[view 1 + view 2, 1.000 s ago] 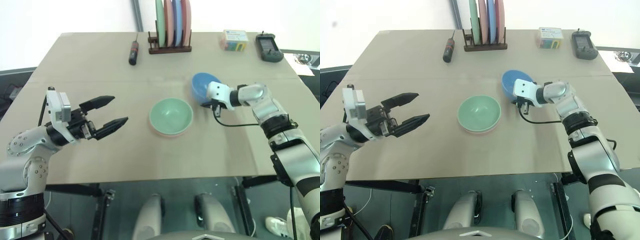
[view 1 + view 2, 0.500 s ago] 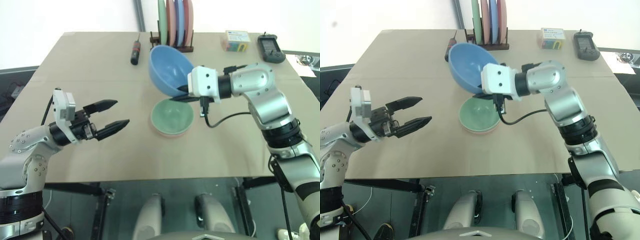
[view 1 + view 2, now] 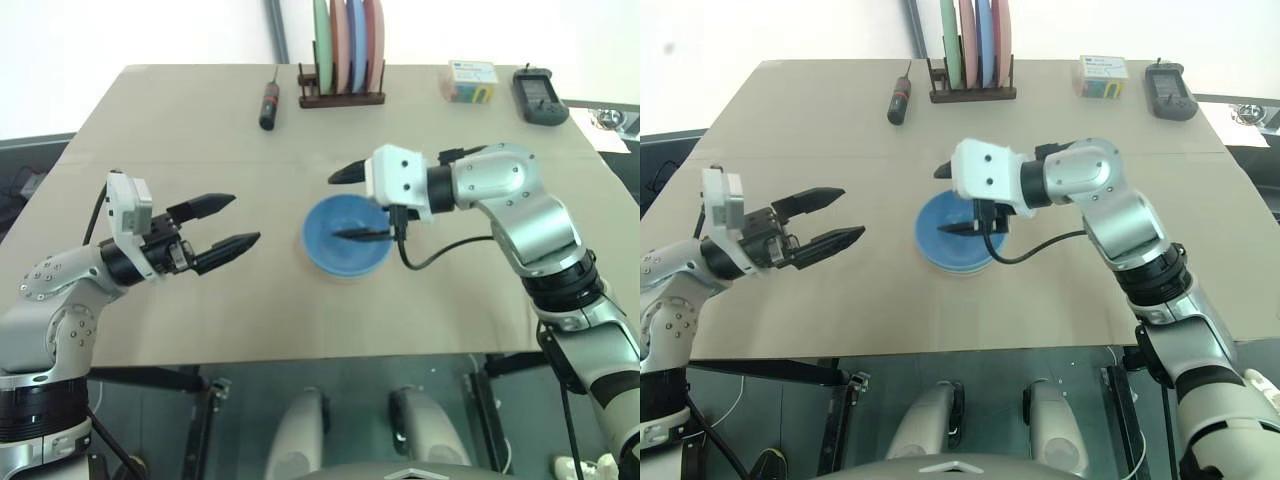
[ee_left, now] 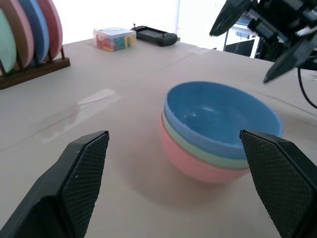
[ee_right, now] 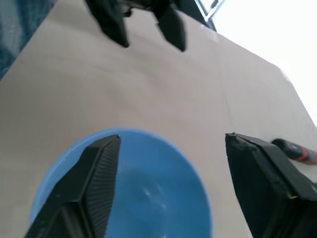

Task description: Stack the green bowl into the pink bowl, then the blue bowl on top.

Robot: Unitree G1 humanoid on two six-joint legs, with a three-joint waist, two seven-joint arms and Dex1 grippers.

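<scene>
Blue bowl (image 4: 221,115) now nested atop green bowl (image 4: 208,151) and pink bowl (image 4: 195,167) at table (image 3: 150,130) centre, carried aloft half a second ago. Right gripper (image 3: 349,204) spread, apparently clear of the rim; left gripper (image 3: 222,223) open, empty. Stack seemingly complete.

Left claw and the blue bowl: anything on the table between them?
Nothing: in the left eye view, only bare table separates the left claw from the blue bowl.
</scene>
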